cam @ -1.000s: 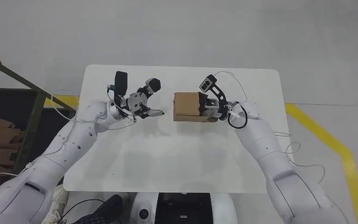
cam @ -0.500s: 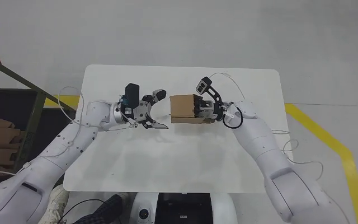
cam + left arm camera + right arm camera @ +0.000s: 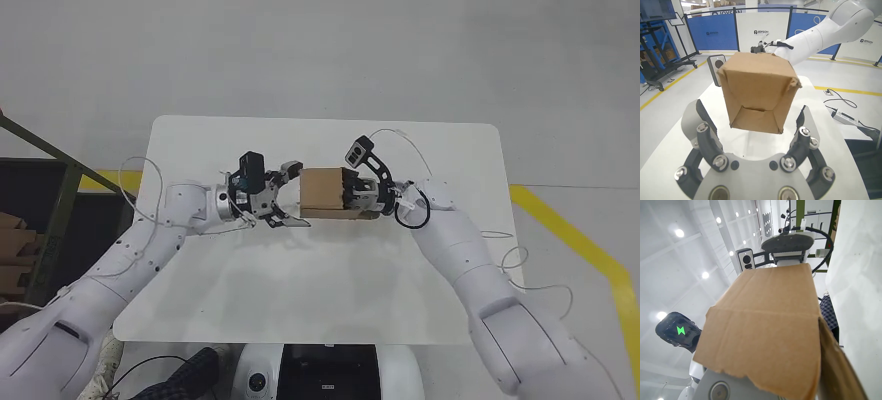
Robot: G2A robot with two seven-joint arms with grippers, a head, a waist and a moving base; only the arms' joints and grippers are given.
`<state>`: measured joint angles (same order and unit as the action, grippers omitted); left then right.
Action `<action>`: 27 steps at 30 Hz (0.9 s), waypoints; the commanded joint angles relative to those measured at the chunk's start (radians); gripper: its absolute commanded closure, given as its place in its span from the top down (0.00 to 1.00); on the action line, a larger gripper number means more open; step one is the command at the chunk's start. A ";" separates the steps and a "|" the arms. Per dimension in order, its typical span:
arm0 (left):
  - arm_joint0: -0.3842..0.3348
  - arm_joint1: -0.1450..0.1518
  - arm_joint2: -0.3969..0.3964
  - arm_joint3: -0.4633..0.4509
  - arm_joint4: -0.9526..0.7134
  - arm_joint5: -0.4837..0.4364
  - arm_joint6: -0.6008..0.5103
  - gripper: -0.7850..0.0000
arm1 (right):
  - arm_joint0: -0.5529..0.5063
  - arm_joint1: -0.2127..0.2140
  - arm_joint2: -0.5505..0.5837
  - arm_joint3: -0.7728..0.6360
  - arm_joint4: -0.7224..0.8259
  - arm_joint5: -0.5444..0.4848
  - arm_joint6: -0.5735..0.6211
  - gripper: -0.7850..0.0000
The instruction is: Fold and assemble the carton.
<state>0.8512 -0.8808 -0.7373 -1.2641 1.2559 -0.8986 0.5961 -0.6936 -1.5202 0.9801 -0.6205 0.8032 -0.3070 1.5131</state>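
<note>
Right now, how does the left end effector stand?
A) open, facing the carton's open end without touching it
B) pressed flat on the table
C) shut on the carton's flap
A: the left end effector is spread wide, with a visible gap between each finger and the cardboard carton.

support: white table (image 3: 330, 290) | shape: rectangular, rounded corners | stands on: grey floor (image 3: 300, 60)

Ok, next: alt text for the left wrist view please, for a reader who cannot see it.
A brown carton hangs well above the white table, open end toward the camera, held from behind by the right arm. The left gripper is open, its fingers spread to either side of the carton without touching it.
</note>
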 commanded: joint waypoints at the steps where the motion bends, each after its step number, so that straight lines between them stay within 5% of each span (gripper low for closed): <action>1: -0.003 -0.007 0.003 0.005 0.005 0.014 -0.017 1.00 | -0.002 -0.001 -0.001 -0.006 -0.002 0.000 0.000 0.00; 27: 0.006 -0.048 -0.014 0.042 0.084 0.007 -0.011 0.99 | 0.000 -0.011 -0.005 -0.010 -0.011 0.000 0.000 0.00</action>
<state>0.8564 -0.9278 -0.7501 -1.2226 1.3394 -0.8895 0.5841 -0.6948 -1.5311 0.9755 -0.6313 0.7931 -0.3079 1.5121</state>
